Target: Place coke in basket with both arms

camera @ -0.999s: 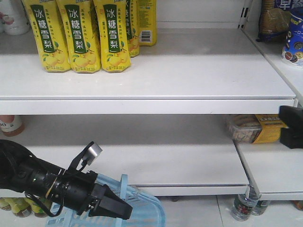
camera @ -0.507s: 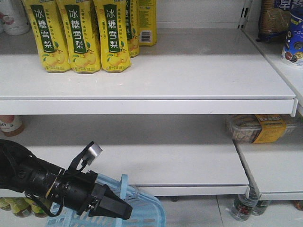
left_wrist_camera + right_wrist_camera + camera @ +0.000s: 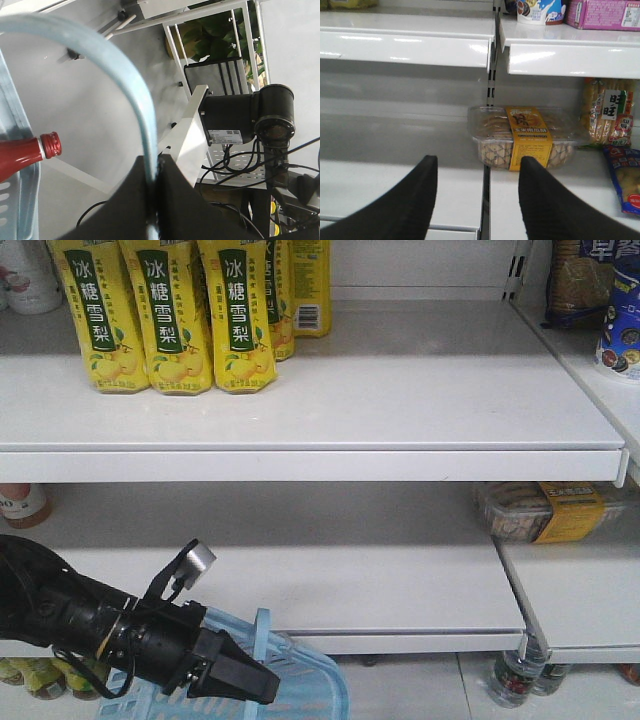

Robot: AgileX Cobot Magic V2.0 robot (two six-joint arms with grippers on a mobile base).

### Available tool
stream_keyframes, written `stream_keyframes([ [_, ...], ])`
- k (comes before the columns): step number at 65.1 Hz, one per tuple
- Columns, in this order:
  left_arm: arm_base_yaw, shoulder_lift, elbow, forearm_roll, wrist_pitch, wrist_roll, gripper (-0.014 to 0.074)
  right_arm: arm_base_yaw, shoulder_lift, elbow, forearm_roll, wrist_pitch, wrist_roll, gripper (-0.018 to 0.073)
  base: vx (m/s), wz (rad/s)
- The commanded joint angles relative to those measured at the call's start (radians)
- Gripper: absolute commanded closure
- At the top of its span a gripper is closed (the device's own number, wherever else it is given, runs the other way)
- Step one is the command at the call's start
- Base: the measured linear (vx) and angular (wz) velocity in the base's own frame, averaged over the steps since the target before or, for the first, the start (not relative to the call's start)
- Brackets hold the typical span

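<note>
The left end effector (image 3: 155, 200) is clamped on the basket (image 3: 300, 680) handle, and the coke (image 3: 30, 155) lies inside the basket — placing looks done. The right end effector (image 3: 477, 200), fingers spread and empty, faces the shelf beyond the basket — next, probably grasp the snack box.

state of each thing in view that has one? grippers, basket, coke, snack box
left gripper: shut on the basket handle
right gripper: open, empty
basket: held by its handle
coke: cap on, beside basket wall
snack box: lid on, flat on the shelf
</note>
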Motion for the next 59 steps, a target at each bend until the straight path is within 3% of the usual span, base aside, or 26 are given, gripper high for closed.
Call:
stream_keyframes([
  [1, -0.002, -0.046, -0.024, -0.087, -0.23, 0.01, 0.0602, -0.003, 0.012, -0.006, -0.005, -0.084, -0.006, 0.0195, 0.0, 0.0],
  [18, -0.002, -0.046, -0.024, -0.087, -0.23, 0.01, 0.0602, -0.003, 0.012, 0.001, -0.015, -0.086, -0.006, 0.0237, 0.0, 0.0],
  [32, -0.002, -0.046, -0.024, -0.087, -0.23, 0.01, 0.0602, -0.003, 0.012, 0.001, -0.013, -0.099, -0.005, 0.0576, 0.0, 0.0],
  [59, -0.002, -0.046, -0.024, -0.087, -0.23, 0.01, 0.0602, -0.003, 0.012, 0.001, -0.013, -0.121, -0.004, 0.0569, 0.0, 0.0],
])
